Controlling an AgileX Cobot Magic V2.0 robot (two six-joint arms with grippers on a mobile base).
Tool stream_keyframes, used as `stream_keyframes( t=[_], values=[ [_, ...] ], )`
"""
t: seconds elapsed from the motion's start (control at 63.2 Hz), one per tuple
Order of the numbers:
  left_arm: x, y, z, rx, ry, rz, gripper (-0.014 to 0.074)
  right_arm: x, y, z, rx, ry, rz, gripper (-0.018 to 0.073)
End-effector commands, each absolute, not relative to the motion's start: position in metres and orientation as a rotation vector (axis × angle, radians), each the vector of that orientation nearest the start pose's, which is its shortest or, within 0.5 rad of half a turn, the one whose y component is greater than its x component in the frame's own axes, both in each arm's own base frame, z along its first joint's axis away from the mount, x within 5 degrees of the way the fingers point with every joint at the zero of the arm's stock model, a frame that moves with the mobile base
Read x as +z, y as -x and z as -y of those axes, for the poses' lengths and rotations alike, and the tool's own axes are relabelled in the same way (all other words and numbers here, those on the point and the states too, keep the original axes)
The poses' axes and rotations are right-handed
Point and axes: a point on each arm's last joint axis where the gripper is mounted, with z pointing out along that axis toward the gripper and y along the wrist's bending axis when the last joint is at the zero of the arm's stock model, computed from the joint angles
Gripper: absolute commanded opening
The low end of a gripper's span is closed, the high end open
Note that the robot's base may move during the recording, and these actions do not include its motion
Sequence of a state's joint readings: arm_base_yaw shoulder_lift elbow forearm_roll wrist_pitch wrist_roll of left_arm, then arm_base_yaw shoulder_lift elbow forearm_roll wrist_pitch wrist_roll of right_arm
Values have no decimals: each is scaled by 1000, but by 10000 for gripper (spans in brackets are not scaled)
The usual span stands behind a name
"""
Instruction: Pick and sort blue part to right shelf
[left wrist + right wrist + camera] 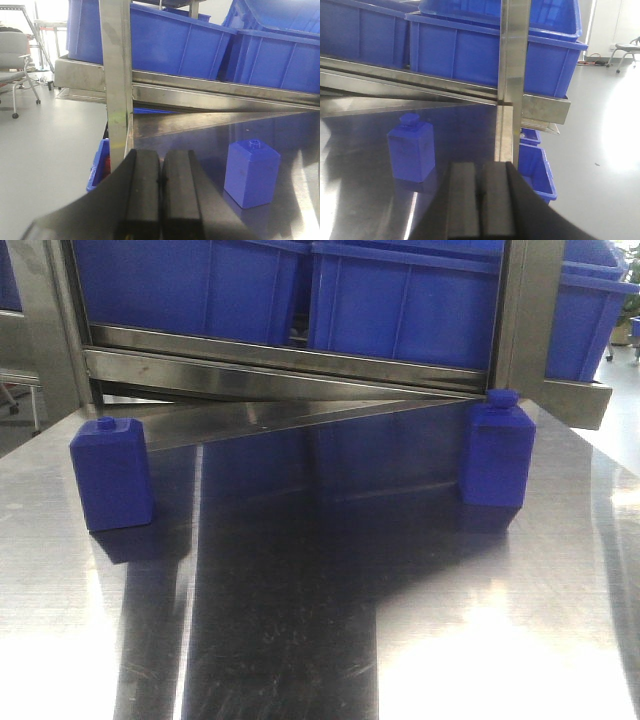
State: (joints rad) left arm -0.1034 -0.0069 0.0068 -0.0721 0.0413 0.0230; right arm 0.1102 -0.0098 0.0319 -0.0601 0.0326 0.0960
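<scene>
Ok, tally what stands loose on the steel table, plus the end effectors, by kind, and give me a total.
Blue parts: 2, the left blue part and the right blue part.
End effectors: 2, the left end effector and the right end effector, both shut and holding nothing.
Total: 4.

Blue crates (400,300): tops cut off at 12 o'clock, front view.
Left gripper (160,167): blurred, body cut off at 6 o'clock. Right gripper (481,172): likewise.
Lower blue crate (98,165): partly hidden behind steel upright (117,75).
Office chair (15,60): cropped at 9 o'clock.
</scene>
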Motion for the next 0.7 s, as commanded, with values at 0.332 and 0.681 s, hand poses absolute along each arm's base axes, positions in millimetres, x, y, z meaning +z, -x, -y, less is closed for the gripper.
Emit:
stream_keyframes(
  t=[0.332,0.681],
  values=[
    [210,-55,6,-137,-30,-1431,125,217,-53,-6,113,59,-1402,34],
    [248,-44,1,-159,24,-1109,125,217,-53,-6,114,59,-1401,34]
  ],
)
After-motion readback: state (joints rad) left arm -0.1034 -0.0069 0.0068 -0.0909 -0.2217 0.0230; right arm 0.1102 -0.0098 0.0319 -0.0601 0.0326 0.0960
